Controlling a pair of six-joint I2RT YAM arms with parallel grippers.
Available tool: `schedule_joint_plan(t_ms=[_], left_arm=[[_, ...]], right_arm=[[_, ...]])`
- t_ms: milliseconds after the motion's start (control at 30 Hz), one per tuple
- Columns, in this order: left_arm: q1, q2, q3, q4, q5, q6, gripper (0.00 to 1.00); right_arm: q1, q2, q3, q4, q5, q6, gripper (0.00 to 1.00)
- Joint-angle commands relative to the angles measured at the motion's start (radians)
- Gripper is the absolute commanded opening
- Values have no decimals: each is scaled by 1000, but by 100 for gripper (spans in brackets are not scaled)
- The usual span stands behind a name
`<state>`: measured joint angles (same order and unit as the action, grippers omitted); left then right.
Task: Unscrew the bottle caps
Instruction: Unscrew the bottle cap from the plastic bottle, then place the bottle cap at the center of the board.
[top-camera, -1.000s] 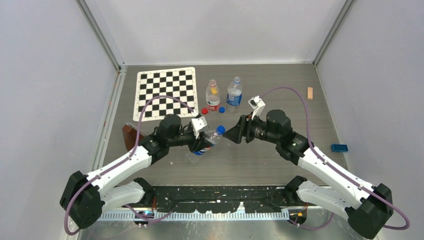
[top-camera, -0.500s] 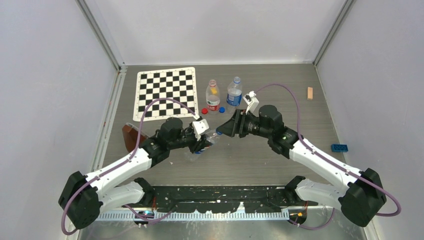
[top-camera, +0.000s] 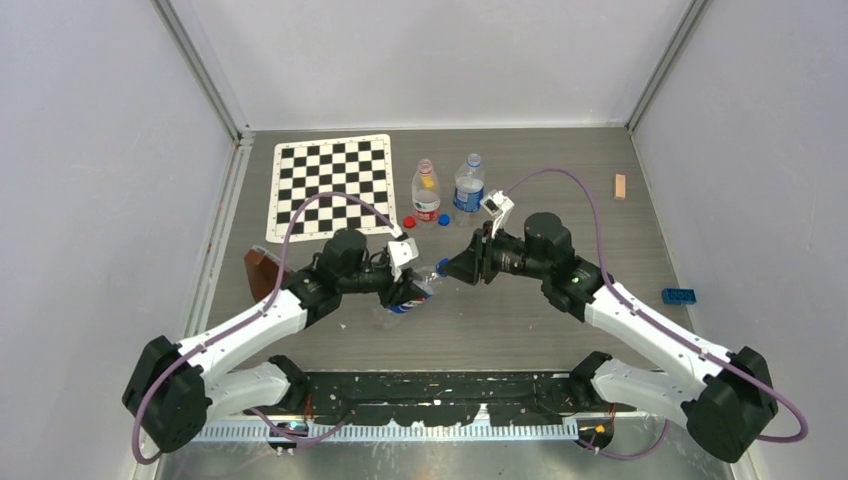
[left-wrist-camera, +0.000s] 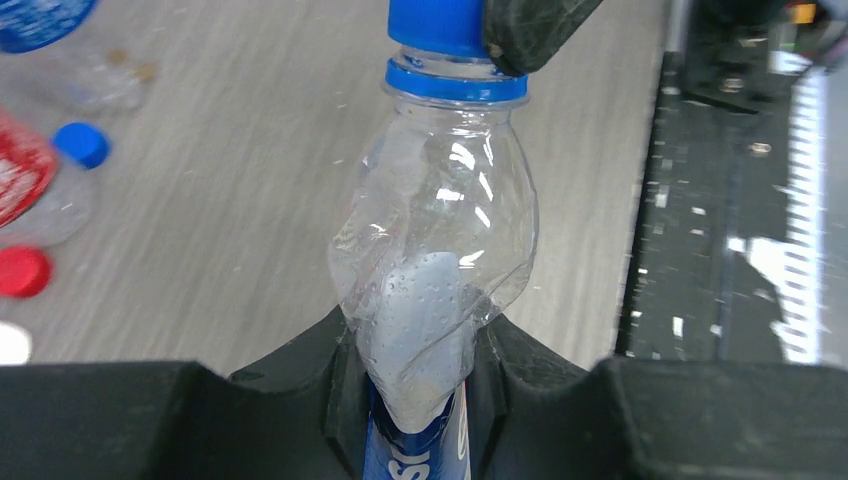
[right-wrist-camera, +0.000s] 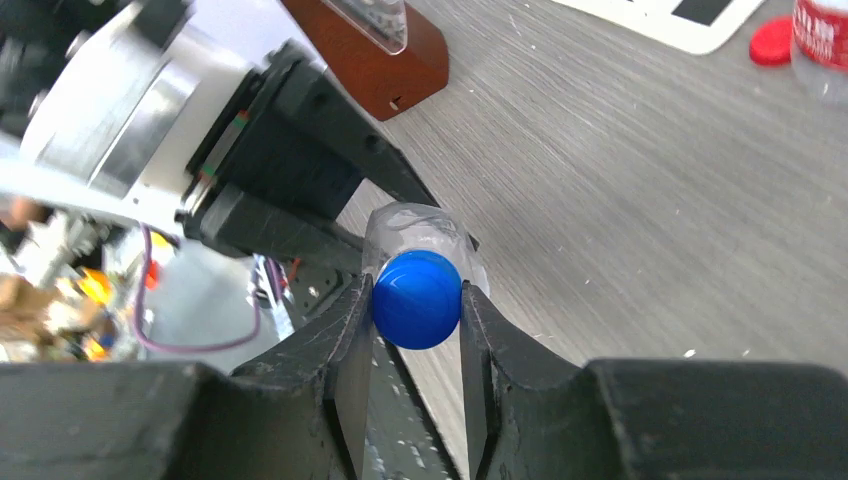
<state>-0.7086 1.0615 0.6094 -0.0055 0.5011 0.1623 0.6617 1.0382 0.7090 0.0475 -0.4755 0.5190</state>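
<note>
Edged the right arm (top-camera: 640, 325) slightly leftward over the table (top-camera: 520, 330) since a second ago, and snapped the right gripper (right-wrist-camera: 417, 300) from wide to clamped on the blue cap (right-wrist-camera: 417, 299). Kept the left arm (top-camera: 250, 325) nearly in place, with the left gripper (left-wrist-camera: 415, 350) pinched tight on the bottle (left-wrist-camera: 430, 250), denting its clear wall. Holds that bottle tilted low over the middle of the table, neck aimed up and right toward the right arm. Cannot tell about base contact with the table. Puts the long axis straight along the line from left claw to right claw. Shows the cap end-on in the right wrist view, with 1 finger pressed on each side. Looks lined up for a twist about that axis. Risks spinning or crumpling the soft bottle in the left grip instead of breaking the thread. Leaves 2 other bottles (top-camera: 426, 195) standing at the back, well apart from both claws, with 1 red cap (top-camera: 408, 222) and 1 loose blue cap (top-camera: 443, 219) lying just in front. Reads as the last cap to unscrew.
</note>
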Motion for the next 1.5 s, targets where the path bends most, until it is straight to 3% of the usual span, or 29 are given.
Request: schedule_joint_plan(t_ms=[0, 200, 267, 367, 433, 600, 733, 967, 1200, 1367, 1467], left_arm=[[65, 65, 89, -63, 339, -19, 0], [105, 159, 159, -198, 627, 54, 1], [110, 180, 175, -245, 689, 92, 2], [112, 195, 196, -301, 670, 117, 1], [112, 183, 188, -279, 554, 93, 1], [112, 73, 97, -110, 208, -9, 0], [112, -41, -2, 63, 61, -49, 0], [111, -179, -139, 331, -10, -139, 0], [110, -180, -140, 334, -9, -154, 0], [111, -171, -140, 338, -3, -156, 0], [110, -175, -142, 337, 2, -156, 1]], right_arm=[[2, -92, -6, 24, -203, -389, 1], [-6, -177, 35, -236, -442, -926, 1], [-16, -199, 40, -269, -483, -1012, 1], [-27, -217, 47, -274, -467, -1050, 1], [-31, -218, 46, -238, -365, -949, 1], [-35, -165, -54, -26, 232, -576, 4], [-37, -2, -68, -35, 599, -271, 7], [-37, 289, -59, 126, 700, 5, 10], [-37, 496, 27, 171, 835, 99, 23], [-37, 559, 42, 203, 974, 154, 35], [-39, 587, 54, 208, 962, 152, 42]])
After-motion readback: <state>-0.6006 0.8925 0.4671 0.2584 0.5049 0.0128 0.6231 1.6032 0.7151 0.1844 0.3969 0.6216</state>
